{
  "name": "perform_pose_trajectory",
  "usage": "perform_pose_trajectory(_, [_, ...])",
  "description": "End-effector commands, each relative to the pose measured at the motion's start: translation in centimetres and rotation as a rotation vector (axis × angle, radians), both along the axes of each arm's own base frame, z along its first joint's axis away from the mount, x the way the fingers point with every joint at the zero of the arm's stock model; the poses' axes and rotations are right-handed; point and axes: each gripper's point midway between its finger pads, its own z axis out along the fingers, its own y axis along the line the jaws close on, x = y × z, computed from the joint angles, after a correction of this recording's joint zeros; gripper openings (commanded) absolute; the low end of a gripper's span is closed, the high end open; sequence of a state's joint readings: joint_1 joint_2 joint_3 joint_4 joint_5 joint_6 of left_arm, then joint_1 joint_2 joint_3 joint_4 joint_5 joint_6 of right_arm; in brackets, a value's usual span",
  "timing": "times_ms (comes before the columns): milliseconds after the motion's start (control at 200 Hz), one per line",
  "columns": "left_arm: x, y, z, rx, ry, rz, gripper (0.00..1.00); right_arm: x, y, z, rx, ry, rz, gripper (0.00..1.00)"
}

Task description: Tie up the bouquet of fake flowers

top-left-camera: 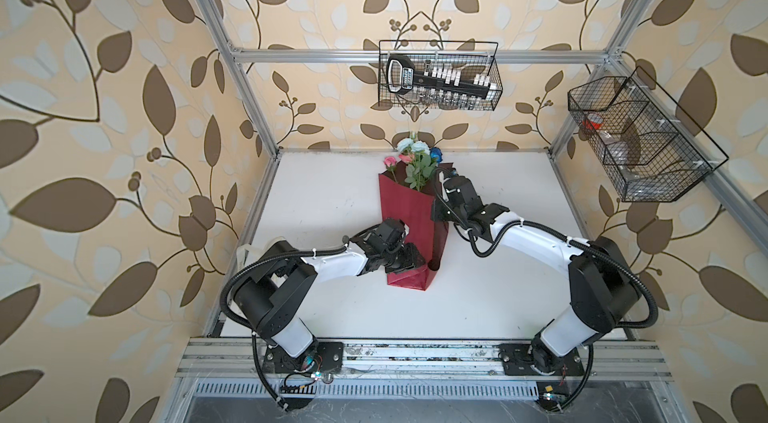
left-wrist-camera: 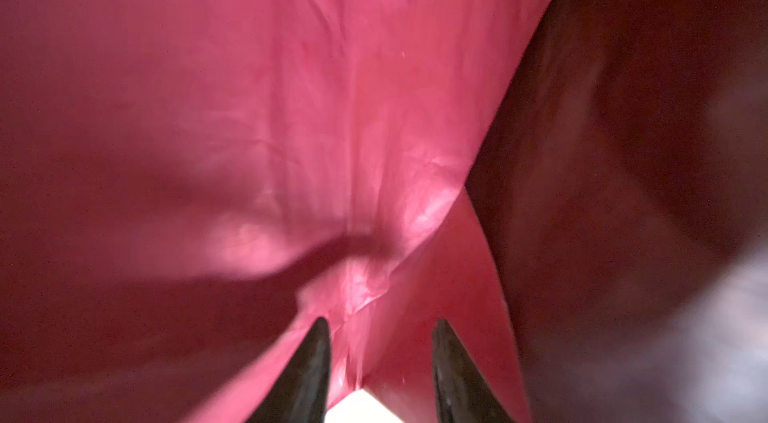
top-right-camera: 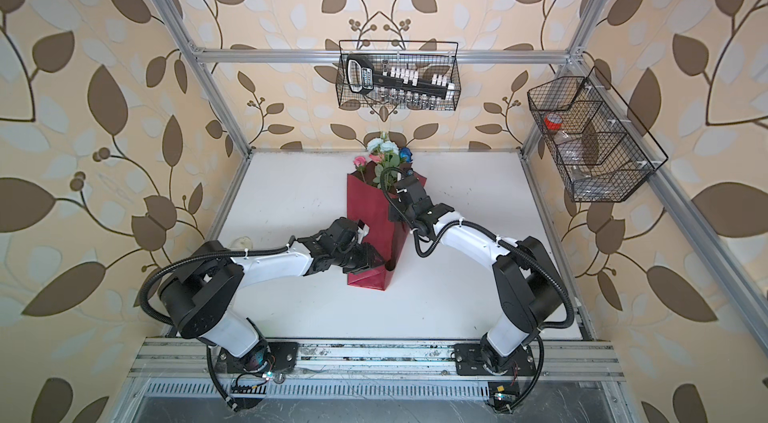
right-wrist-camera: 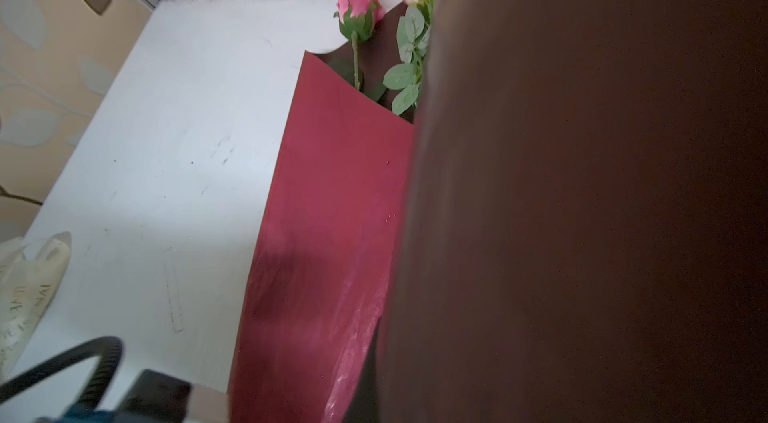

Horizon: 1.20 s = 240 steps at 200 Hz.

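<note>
The bouquet of fake flowers (top-left-camera: 415, 159) (top-right-camera: 384, 155) lies on the white table inside a shiny red wrapping sheet (top-left-camera: 405, 209) (top-right-camera: 370, 209). Its pink and pale-blue blooms (right-wrist-camera: 357, 9) stick out at the far end. My left gripper (top-left-camera: 417, 263) (top-right-camera: 380, 261) is at the sheet's near end. In the left wrist view its gripper (left-wrist-camera: 380, 323) stands open, and a fold of the red sheet (left-wrist-camera: 291, 109) runs between the black fingertips (left-wrist-camera: 320, 329). My right gripper (top-left-camera: 441, 180) (top-right-camera: 400, 184) sits at the sheet's far right edge with that flap raised. The raised flap (right-wrist-camera: 582, 192) hides its fingers.
A cream printed ribbon (right-wrist-camera: 25, 288) (top-left-camera: 253, 250) lies at the table's left edge beside the left arm. A wire basket with a tool (top-left-camera: 440, 80) hangs on the back wall. Another wire basket (top-left-camera: 636, 142) hangs at the right. Aluminium frame posts border the table.
</note>
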State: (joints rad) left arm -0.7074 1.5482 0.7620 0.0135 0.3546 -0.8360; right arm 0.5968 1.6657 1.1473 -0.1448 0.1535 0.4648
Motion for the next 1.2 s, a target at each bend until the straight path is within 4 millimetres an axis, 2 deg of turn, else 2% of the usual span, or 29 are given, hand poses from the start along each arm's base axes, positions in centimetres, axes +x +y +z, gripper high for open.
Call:
perform_pose_trajectory(0, [0.5, 2.7, 1.2, 0.089, -0.039, 0.093, 0.41, 0.0, 1.1, -0.3, -0.074, 0.008, 0.034, 0.00])
perform_pose_trajectory(15, [0.6, 3.1, 1.1, 0.102, -0.034, 0.107, 0.41, 0.1, 1.2, -0.5, -0.080, 0.012, 0.038, 0.00])
perform_pose_trajectory(30, [0.8, 3.4, 2.1, 0.093, -0.056, 0.122, 0.41, 0.1, 1.4, -0.5, -0.082, 0.010, 0.043, 0.00])
perform_pose_trajectory(120, [2.1, 5.6, 3.6, 0.088, -0.071, 0.194, 0.44, 0.4, 2.5, -0.9, -0.102, 0.006, 0.067, 0.00])
perform_pose_trajectory(310, [5.8, 11.2, 6.5, 0.069, -0.102, 0.372, 0.47, 2.0, 4.9, -2.2, -0.119, -0.023, 0.136, 0.00])
perform_pose_trajectory(460, [8.1, 13.1, 8.1, 0.082, -0.146, 0.436, 0.52, 3.4, 7.2, -3.7, -0.107, -0.021, 0.200, 0.00])
perform_pose_trajectory(555, [10.5, 14.2, 8.5, 0.075, -0.150, 0.507, 0.56, 3.7, 9.2, -4.5, -0.059, -0.037, 0.280, 0.10])
perform_pose_trajectory(650, [13.2, 14.5, 9.3, 0.021, -0.157, 0.532, 0.58, 4.1, 10.7, -5.6, -0.033, -0.021, 0.336, 0.12])
perform_pose_trajectory(665, [13.8, 14.5, 8.6, 0.025, -0.141, 0.532, 0.59, 4.1, 10.9, -5.8, -0.031, -0.018, 0.342, 0.13])
perform_pose_trajectory(775, [16.8, 14.3, 8.5, 0.019, -0.144, 0.534, 0.63, 4.2, 11.6, -7.0, -0.017, -0.002, 0.365, 0.19])
perform_pose_trajectory(920, [20.2, 13.4, 8.0, -0.027, -0.129, 0.505, 0.80, 3.5, 11.8, -8.0, 0.032, 0.026, 0.387, 0.24])
perform_pose_trajectory(1025, [22.3, 11.9, 7.7, -0.088, -0.102, 0.458, 0.81, 3.6, 11.6, -8.4, 0.044, 0.035, 0.381, 0.24])
perform_pose_trajectory(1195, [23.8, 10.1, 7.3, -0.170, -0.072, 0.420, 0.78, 3.9, 11.5, -8.9, 0.045, 0.043, 0.370, 0.22])
